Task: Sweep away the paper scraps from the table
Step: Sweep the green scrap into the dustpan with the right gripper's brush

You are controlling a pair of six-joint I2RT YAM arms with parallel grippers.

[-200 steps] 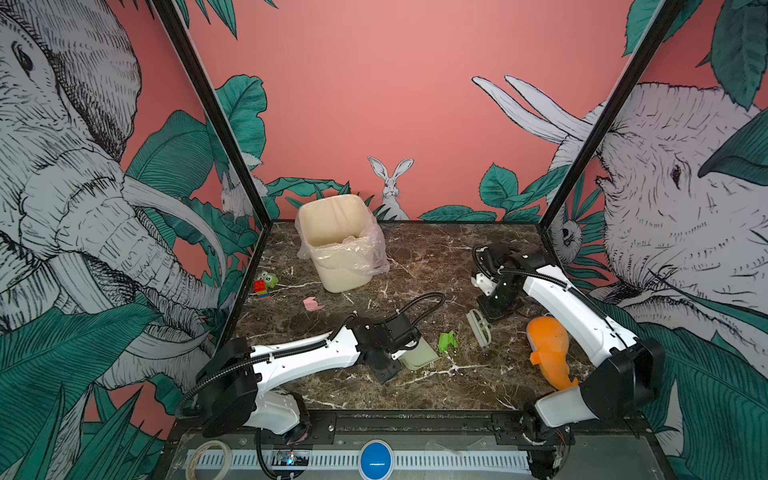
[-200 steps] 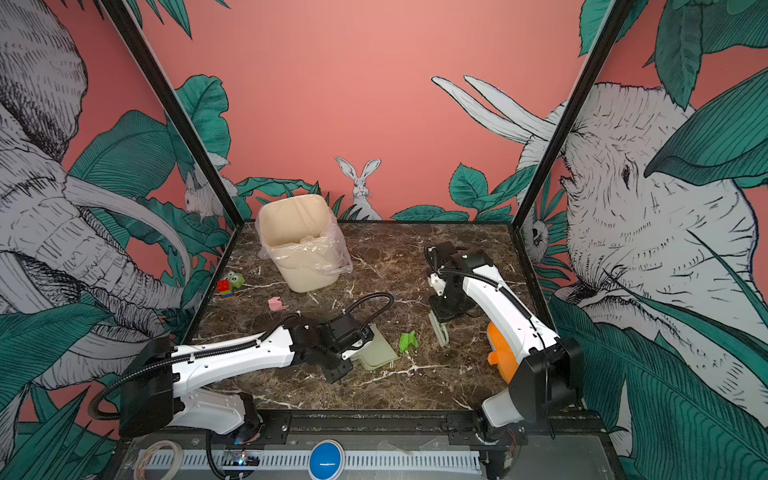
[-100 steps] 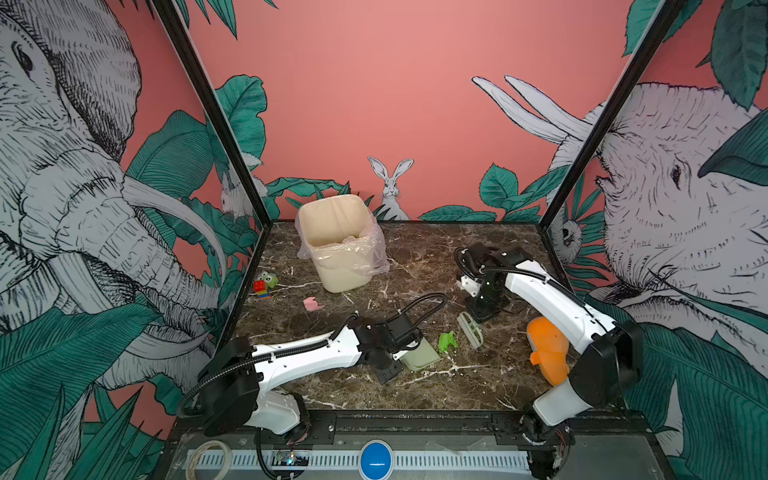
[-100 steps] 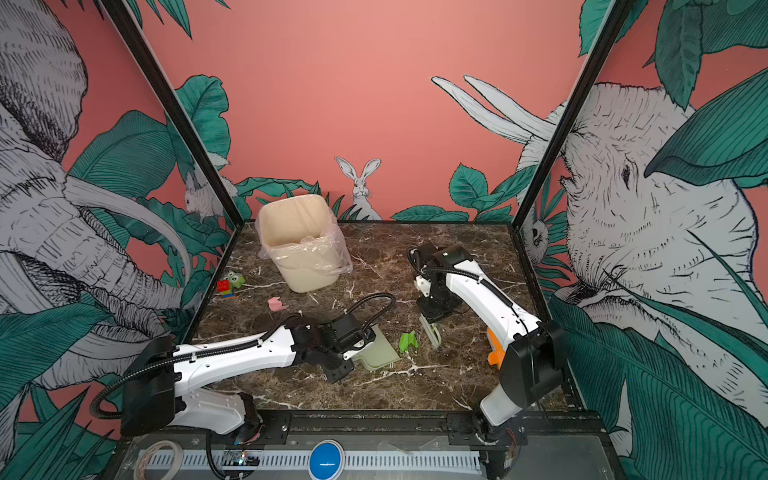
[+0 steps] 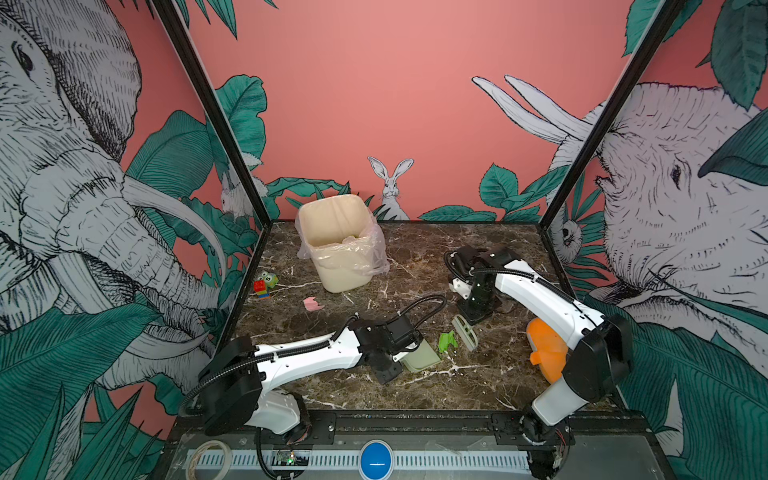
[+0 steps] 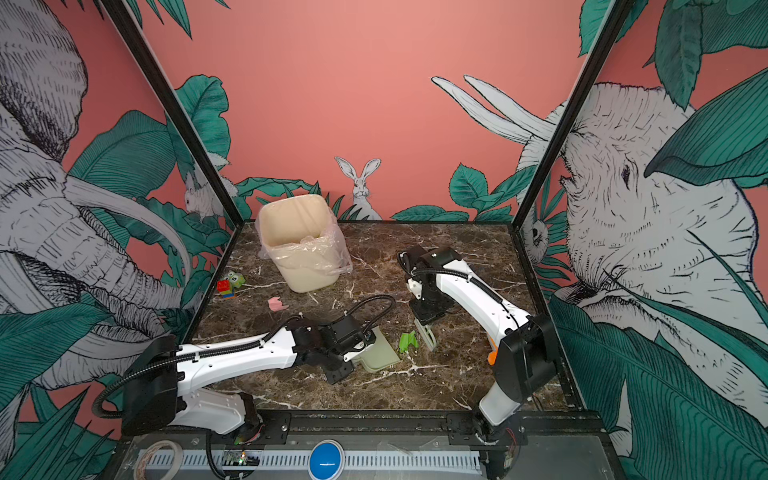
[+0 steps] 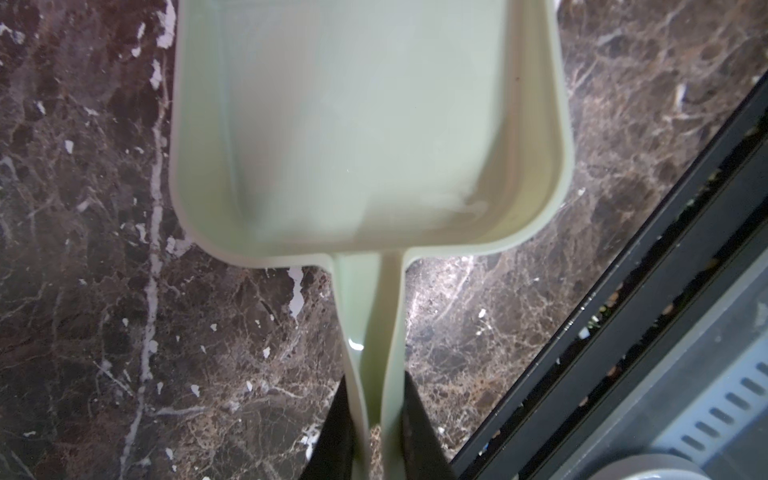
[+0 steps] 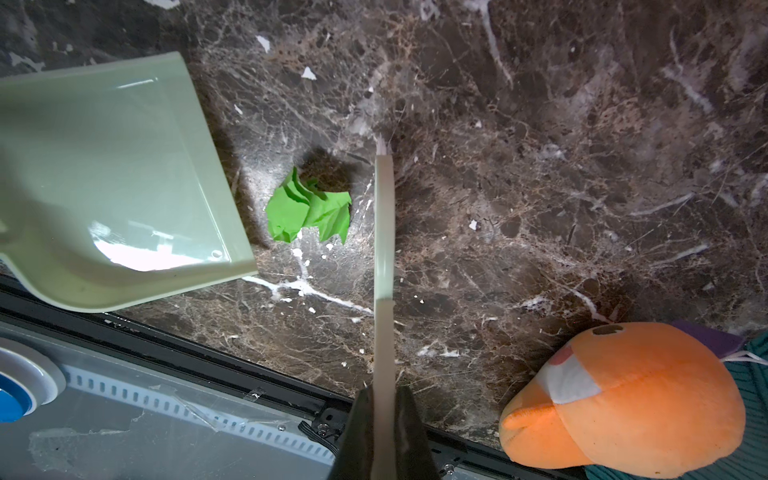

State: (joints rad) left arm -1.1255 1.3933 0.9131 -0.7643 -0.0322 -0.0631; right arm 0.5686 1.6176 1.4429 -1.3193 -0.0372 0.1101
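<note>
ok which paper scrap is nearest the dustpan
The bright green scrap, between the dustpan and the brush; the pink scrap lies apart, nearer the bin.

A robot test booth: mural-printed panels [image 5: 374, 104] in a black frame [image 5: 212, 108] enclose a marble table [image 5: 436, 386].

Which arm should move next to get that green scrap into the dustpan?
Probably right. The right gripper holds the brush beside the green scrap, with the dustpan open on its other side; the left gripper grips the dustpan handle.
</note>
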